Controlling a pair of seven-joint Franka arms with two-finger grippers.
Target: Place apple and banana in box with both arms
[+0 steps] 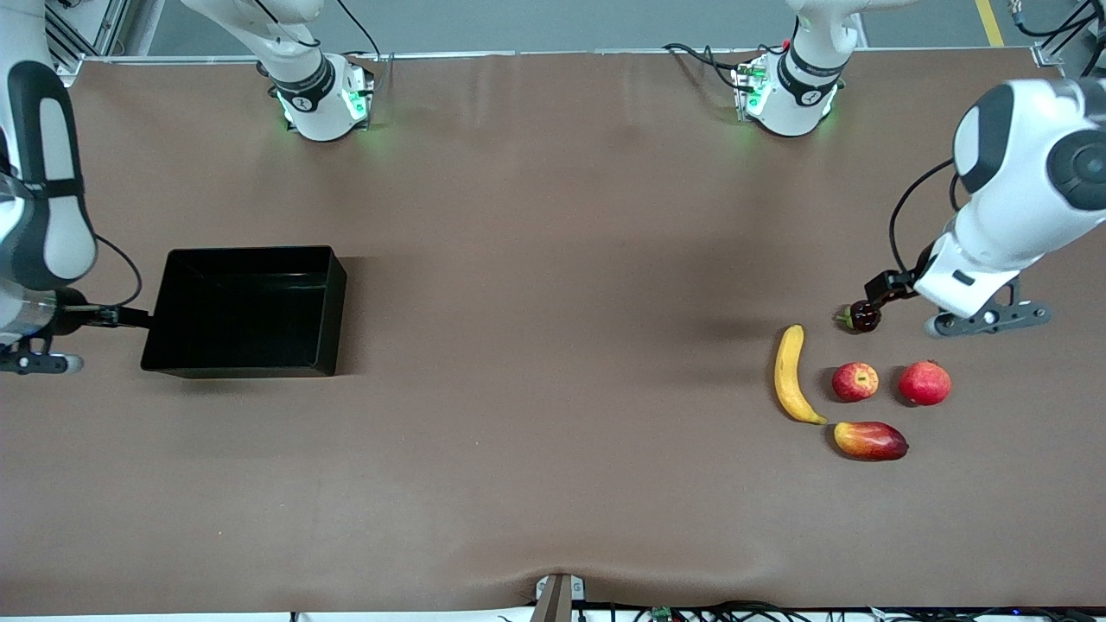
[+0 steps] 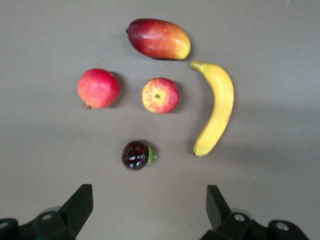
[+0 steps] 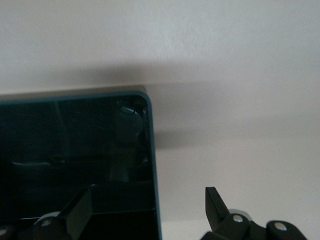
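The apple point(image 1: 855, 381) lies on the table between the banana point(image 1: 791, 376) and a plain red fruit. Both also show in the left wrist view, the apple point(image 2: 160, 95) beside the banana point(image 2: 216, 107). My left gripper point(image 1: 883, 289) is open and empty over the table by a dark fruit, apart from the apple and banana; its fingers point(image 2: 80, 205) stand wide. The black box point(image 1: 251, 252) sits toward the right arm's end with nothing showing inside. My right gripper point(image 1: 117, 317) is open at the box's end wall point(image 3: 152, 165), one finger over the inside, one over the table.
A plain red round fruit point(image 1: 924, 383) lies beside the apple, also in the left wrist view point(image 2: 98, 88). A red-yellow mango point(image 1: 870, 440) lies nearer the front camera. A small dark glossy fruit point(image 1: 861, 317) with a green stem lies just under the left gripper.
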